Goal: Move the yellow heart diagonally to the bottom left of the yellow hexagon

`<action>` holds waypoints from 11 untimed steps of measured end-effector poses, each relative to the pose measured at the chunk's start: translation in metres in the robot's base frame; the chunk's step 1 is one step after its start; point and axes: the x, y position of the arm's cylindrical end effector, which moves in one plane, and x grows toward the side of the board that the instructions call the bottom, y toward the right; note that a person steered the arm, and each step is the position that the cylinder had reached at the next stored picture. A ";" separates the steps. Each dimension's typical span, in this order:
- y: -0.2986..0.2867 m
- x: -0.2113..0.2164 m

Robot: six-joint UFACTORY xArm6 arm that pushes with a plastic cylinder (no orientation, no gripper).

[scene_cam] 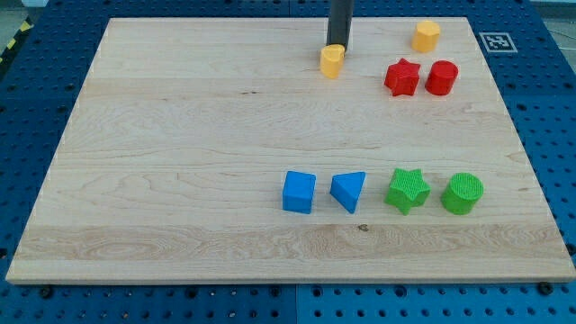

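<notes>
The yellow heart [332,61] lies near the view's top, a little right of the middle of the wooden board [180,162]. The yellow hexagon [427,36] sits at the top right, right of and slightly above the heart. My tip [337,45] comes down from the view's top and touches the heart's upper edge, just above it.
A red star [402,77] and a red cylinder [442,77] lie below the hexagon, right of the heart. Lower down stands a row: blue cube [299,192], blue triangle [348,191], green star [407,190], green cylinder [463,193].
</notes>
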 end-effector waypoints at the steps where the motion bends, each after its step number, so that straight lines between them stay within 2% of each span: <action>1: 0.000 0.009; 2: -0.008 0.009; 3: -0.052 0.005; 4: -0.067 0.009; 6: -0.065 0.014; 9: -0.013 0.035; 11: -0.019 0.045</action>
